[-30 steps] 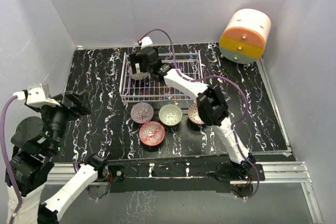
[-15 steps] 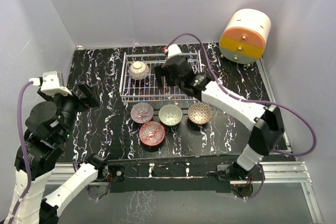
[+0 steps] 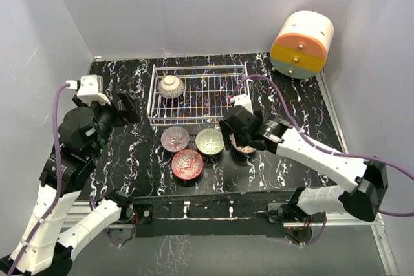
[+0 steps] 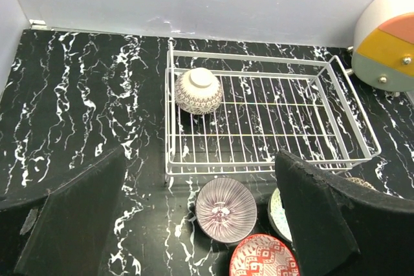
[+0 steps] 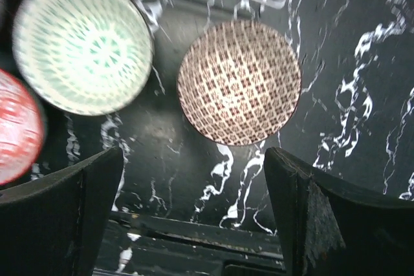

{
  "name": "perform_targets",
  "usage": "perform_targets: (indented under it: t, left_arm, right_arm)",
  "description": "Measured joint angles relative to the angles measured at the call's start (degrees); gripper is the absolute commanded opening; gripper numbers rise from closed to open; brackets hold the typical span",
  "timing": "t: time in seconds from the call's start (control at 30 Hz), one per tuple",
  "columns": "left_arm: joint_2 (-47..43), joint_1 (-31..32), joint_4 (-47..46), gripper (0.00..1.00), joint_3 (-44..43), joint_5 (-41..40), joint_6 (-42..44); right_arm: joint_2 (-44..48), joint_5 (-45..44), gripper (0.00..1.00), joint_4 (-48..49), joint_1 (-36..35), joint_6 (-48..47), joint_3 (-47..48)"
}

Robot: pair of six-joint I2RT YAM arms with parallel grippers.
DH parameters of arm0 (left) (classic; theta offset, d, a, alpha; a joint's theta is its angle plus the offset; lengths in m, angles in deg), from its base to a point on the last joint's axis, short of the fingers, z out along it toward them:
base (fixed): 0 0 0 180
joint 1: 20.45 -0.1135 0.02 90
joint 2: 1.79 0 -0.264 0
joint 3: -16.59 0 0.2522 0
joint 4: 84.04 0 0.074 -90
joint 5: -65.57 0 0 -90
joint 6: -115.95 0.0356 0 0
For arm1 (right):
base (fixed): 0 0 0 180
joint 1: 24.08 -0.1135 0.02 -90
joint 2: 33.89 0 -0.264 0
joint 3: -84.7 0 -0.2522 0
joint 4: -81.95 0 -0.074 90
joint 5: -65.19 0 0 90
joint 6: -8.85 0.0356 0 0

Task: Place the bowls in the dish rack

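Trouble, as I judge it, sits with the brown-and-white bowl below my right jaws, which stand wide apart and hold nothing. It rests upright on the counter, just beside the pale green bowl and near the dish rack. A careless descent could knock that neighbour or snag the wire, and a glazed rim may slip from a pinch. My left jaws gape too, empty. One overturned bowl sits in the rack's far-left corner.
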Motion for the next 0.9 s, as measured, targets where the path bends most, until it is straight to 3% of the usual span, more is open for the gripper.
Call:
perform_targets:
  t: [0.17, 0.27, 0.33, 0.47, 0.57, 0.9]
  left_arm:
    - [0.42, 0.00, -1.05, 0.97, 0.46, 1.18, -0.46]
    - [-0.09, 0.00, -0.96, 0.97, 0.46, 1.16, -0.50]
    - [-0.68, 0.00, -0.90, 0.97, 0.48, 1.14, -0.55]
    - [-1.81, 0.00, -0.50, 0.97, 0.48, 0.87, -0.76]
    - [-1.99, 0.00, -0.46, 0.97, 0.48, 0.72, -0.83]
    - [-1.75, 0.00, -0.17, 0.97, 0.63, 0.24, -0.76]
  right_arm:
    - [-6.03, 0.92, 0.89, -0.13, -0.02, 1.60, -6.58]
    - [-9.35, 0.83, 0.81, 0.59, -0.02, 1.57, -8.24]
    - [-10.54, 0.61, 0.80, 1.73, -0.02, 1.03, -8.44]
    - [-11.37, -0.09, 0.79, 5.22, 0.55, -0.66, -8.44]
    - [-12.13, 0.11, 0.69, 8.31, 2.05, -2.78, -8.81]
    - [-12.41, 5.97, 0.56, 15.34, 7.50, -6.27, -13.79]
